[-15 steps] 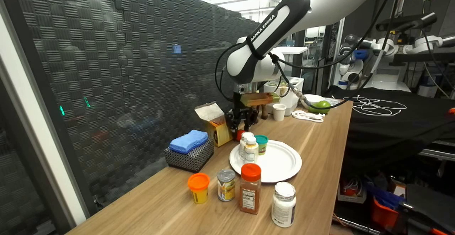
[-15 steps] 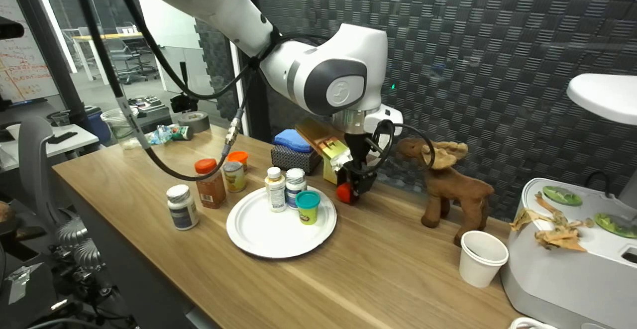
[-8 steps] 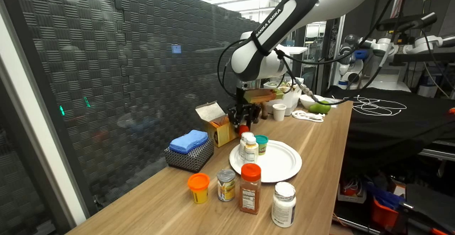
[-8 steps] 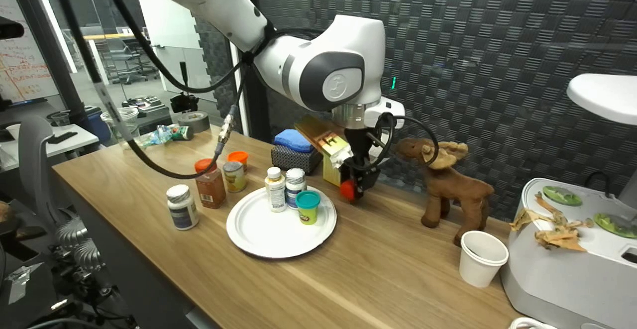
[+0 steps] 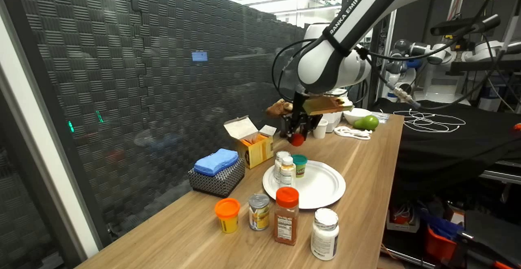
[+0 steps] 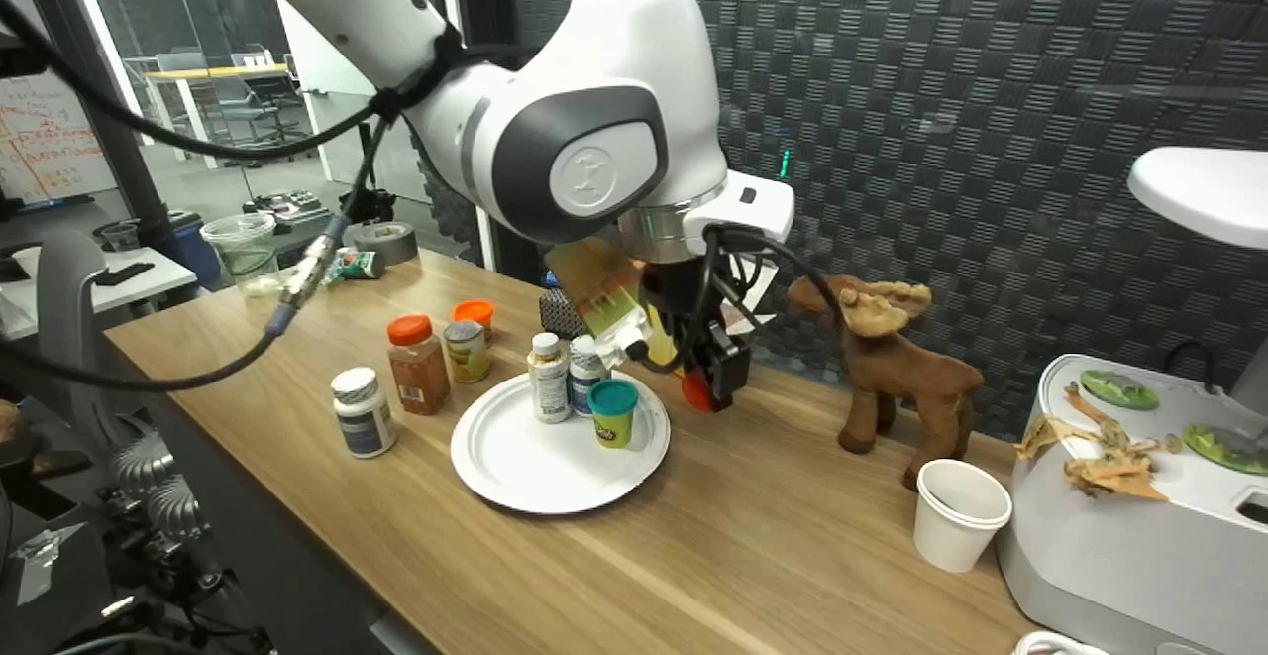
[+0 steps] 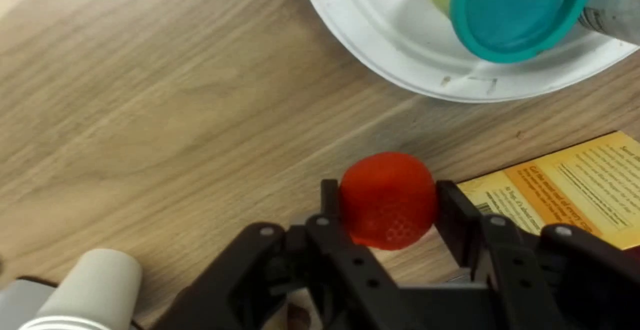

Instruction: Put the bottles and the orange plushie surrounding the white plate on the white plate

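Note:
My gripper [image 7: 388,195] is shut on a rounded orange-red plushie [image 7: 388,201], one finger on each side. It holds the plushie above the table beside the white plate [image 6: 525,487], on the yellow box's side. In an exterior view the plushie [image 5: 297,139] hangs below the fingers. On the plate stand two white bottles [image 6: 548,378] [image 6: 585,366] and a teal-lidded tub [image 6: 613,415]. Off the plate stand a white bottle [image 6: 363,415], a red-capped spice bottle [image 6: 419,368], a can [image 6: 467,352] and an orange-lidded tub [image 6: 474,314].
An open yellow box [image 5: 256,149] and a patterned box with a blue cloth [image 5: 216,162] stand along the padded wall. A brown moose toy [image 6: 897,368], paper cups [image 6: 959,516] and a white appliance [image 6: 1100,536] stand at the table's other end.
My gripper has lifted the plushie off the table by the yellow box. In an exterior view it has moved up and right, away from the box. The things on the plate have not moved.

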`<state>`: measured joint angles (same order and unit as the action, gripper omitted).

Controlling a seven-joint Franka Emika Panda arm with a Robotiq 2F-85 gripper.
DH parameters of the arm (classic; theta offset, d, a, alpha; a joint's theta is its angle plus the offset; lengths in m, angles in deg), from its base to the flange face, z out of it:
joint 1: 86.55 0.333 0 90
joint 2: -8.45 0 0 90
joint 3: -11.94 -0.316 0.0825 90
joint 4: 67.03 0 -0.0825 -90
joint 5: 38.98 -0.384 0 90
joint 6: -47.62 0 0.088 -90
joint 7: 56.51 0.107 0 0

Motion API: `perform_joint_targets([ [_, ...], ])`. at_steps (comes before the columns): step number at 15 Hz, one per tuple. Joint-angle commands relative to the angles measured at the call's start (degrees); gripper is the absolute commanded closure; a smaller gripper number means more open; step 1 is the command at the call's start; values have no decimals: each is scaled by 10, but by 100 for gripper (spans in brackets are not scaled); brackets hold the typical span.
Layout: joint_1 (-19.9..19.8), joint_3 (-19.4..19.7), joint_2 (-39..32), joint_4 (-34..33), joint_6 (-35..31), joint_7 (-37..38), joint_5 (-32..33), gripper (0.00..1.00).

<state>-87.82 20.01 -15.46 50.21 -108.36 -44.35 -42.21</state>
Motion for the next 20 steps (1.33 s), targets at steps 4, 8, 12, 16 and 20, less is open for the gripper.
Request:
perform_joint_targets([
  [4,12,14,115,185,-110,24,14,75],
  [8,10,4,150,237,-129,10,12,75],
  [12,-3,-32,166,256,-112,-40,-12,75],
  [16,-10,-67,140,239,-90,-94,-37,75],
  [20,-6,-63,124,231,-71,-96,-20,75],
])
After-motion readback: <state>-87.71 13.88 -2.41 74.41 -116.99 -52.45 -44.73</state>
